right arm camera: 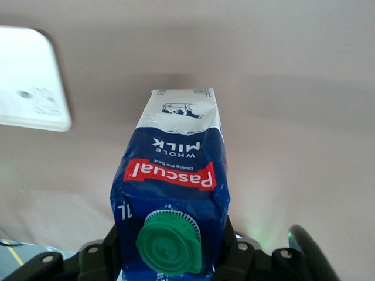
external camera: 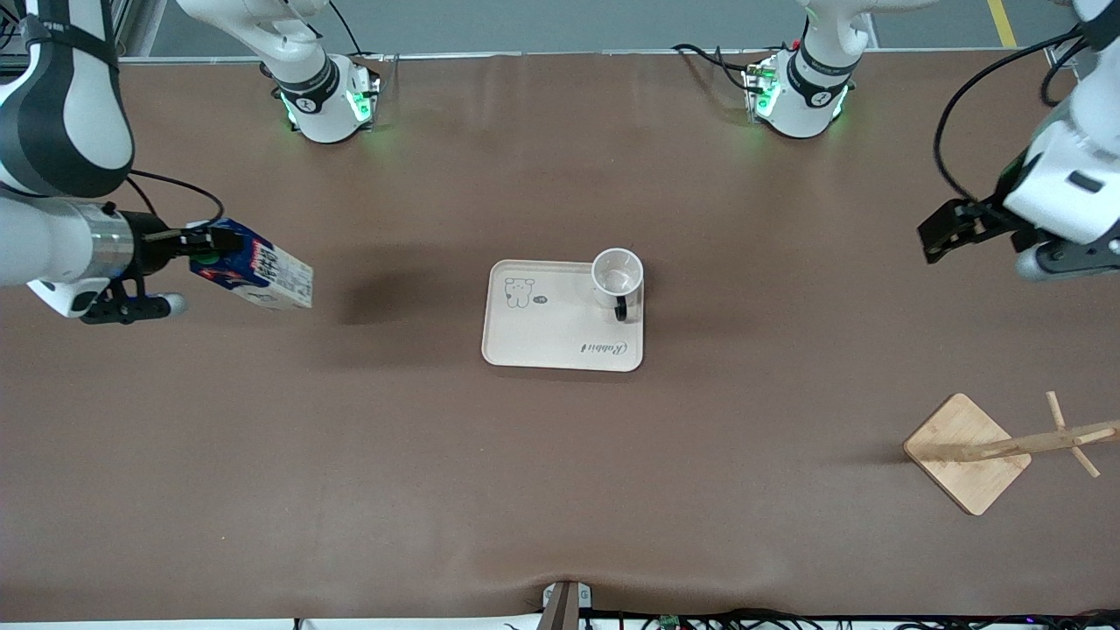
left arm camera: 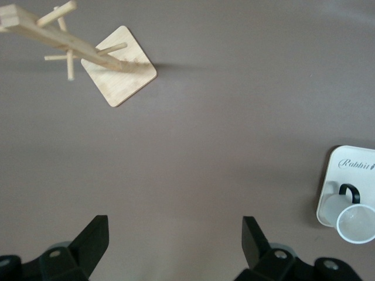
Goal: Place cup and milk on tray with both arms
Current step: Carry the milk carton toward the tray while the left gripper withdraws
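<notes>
The cream tray (external camera: 560,319) lies mid-table. The white cup (external camera: 618,273) stands upright on the tray's corner that is toward the left arm's end and farther from the front camera. My right gripper (external camera: 203,248) is shut on the capped top of the blue milk (external camera: 259,275), which hangs tilted in the air over bare table toward the right arm's end. In the right wrist view the milk (right arm camera: 173,170) fills the jaws of the right gripper (right arm camera: 170,254), and the tray (right arm camera: 29,82) shows off to one side. My left gripper (external camera: 947,230) hangs open and holds nothing, over the table's left-arm end. In the left wrist view the left gripper (left arm camera: 174,240) has only bare table under it, with the cup (left arm camera: 356,222) and tray (left arm camera: 340,175) at the picture's edge.
A wooden stand with pegs and a square base (external camera: 967,451) sits near the front camera toward the left arm's end; the stand (left arm camera: 120,73) also shows in the left wrist view. Brown table surface surrounds the tray.
</notes>
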Action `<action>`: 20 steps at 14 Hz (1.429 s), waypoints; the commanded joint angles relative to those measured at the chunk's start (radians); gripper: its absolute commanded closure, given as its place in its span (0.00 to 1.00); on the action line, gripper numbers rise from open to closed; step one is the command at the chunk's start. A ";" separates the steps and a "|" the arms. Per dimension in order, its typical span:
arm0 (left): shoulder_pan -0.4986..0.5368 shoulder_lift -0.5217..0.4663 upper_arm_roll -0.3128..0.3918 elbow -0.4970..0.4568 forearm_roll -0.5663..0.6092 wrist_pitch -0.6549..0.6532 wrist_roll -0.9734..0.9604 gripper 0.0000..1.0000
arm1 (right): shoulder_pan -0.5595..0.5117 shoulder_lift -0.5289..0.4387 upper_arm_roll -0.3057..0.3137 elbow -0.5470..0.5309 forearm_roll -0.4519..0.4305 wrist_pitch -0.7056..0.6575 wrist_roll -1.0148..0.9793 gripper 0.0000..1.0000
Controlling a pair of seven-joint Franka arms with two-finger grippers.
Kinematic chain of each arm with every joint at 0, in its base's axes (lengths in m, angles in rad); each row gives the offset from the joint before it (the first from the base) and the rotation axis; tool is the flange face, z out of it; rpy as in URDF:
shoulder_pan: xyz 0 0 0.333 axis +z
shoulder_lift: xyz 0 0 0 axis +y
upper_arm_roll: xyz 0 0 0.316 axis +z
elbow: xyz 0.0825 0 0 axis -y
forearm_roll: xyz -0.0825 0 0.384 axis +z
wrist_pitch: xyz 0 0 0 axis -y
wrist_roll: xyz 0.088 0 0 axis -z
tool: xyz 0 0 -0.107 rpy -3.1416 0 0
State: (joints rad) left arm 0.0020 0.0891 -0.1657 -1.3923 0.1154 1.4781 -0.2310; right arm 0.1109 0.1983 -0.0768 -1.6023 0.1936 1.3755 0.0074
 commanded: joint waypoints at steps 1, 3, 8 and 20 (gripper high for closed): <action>-0.005 -0.129 0.017 -0.140 -0.020 0.017 0.022 0.00 | 0.119 0.078 -0.006 0.123 0.033 -0.032 0.153 1.00; -0.043 -0.191 0.075 -0.226 -0.020 0.051 0.025 0.00 | 0.205 0.125 -0.008 0.168 0.073 -0.027 0.286 1.00; -0.048 -0.232 0.083 -0.261 -0.022 0.056 0.038 0.00 | 0.358 0.305 -0.008 0.369 0.165 0.046 0.606 1.00; -0.057 -0.219 0.069 -0.260 -0.066 0.085 0.044 0.00 | 0.480 0.463 -0.006 0.369 0.239 0.186 0.559 1.00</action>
State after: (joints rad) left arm -0.0542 -0.1208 -0.0948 -1.6424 0.0650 1.5517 -0.2114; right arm 0.5832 0.6404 -0.0731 -1.2699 0.4074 1.5742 0.5907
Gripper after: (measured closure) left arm 0.000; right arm 0.357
